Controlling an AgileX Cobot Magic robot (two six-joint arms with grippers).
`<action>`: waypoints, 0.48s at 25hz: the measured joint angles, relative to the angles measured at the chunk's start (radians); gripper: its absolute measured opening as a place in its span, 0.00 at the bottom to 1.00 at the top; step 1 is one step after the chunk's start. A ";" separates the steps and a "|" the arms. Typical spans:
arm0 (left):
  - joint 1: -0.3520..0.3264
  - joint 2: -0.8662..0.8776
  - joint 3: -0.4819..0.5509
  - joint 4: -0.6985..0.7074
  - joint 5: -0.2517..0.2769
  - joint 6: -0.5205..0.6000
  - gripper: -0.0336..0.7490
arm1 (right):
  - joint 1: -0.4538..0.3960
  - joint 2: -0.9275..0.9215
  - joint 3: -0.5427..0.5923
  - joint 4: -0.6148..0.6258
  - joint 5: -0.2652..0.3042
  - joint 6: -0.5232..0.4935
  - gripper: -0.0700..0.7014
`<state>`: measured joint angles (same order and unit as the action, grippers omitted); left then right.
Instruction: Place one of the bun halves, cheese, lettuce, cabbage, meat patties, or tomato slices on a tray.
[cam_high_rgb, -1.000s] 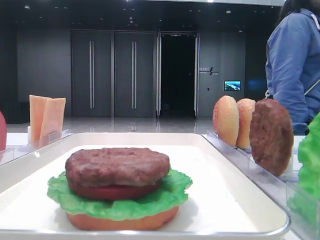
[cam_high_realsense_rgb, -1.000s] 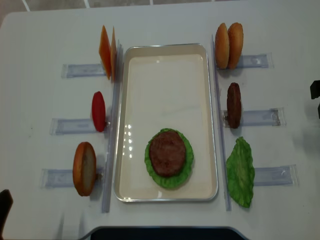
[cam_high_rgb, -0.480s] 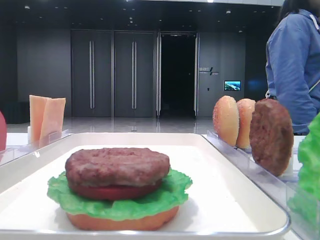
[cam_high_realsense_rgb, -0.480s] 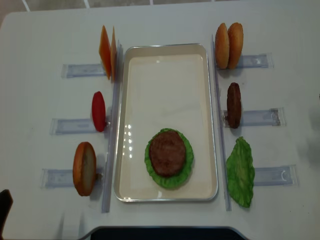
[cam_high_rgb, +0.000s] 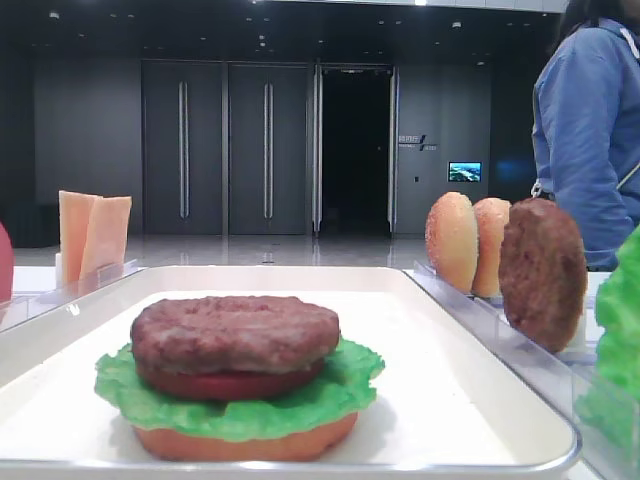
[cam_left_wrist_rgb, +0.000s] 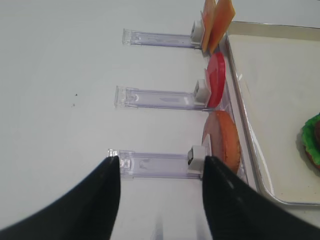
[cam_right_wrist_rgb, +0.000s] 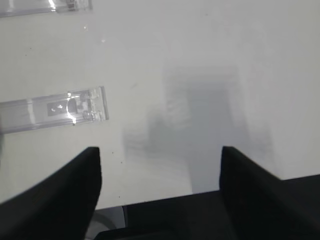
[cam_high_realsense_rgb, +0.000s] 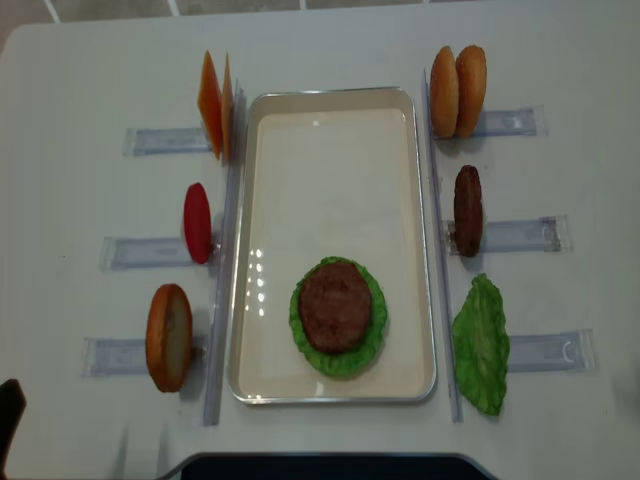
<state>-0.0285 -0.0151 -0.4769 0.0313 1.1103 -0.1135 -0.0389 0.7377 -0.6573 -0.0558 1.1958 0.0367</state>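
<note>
Right fingers (cam_right_wrist_rgb: 160, 190) wide apart; left fingers (cam_left_wrist_rgb: 157, 195) likewise

Site: large indoor hall or lobby used as a demo/test area, judging by tall dark double doors (cam_high_rgb: 225, 150), polished floor, a wall screen (cam_high_rgb: 464, 171), and a white tabletop (cam_high_realsense_rgb: 80, 90) carrying toy food.

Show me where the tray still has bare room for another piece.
The tray is bare from its far rim down to the stacked burger at its near end. Beside the burger only narrow strips remain. The cheese and bun halves crowd its far corners outside.
</note>
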 joint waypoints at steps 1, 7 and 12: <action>0.000 0.000 0.000 0.000 0.000 0.000 0.57 | 0.000 -0.043 0.014 -0.001 0.004 0.000 0.74; 0.000 0.000 0.000 0.000 0.001 0.000 0.57 | 0.000 -0.255 0.041 -0.001 0.028 0.000 0.74; 0.000 0.000 0.000 0.000 0.001 0.000 0.57 | 0.000 -0.384 0.042 -0.001 0.028 0.000 0.74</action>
<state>-0.0285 -0.0151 -0.4769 0.0313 1.1112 -0.1135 -0.0389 0.3535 -0.6152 -0.0567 1.2237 0.0367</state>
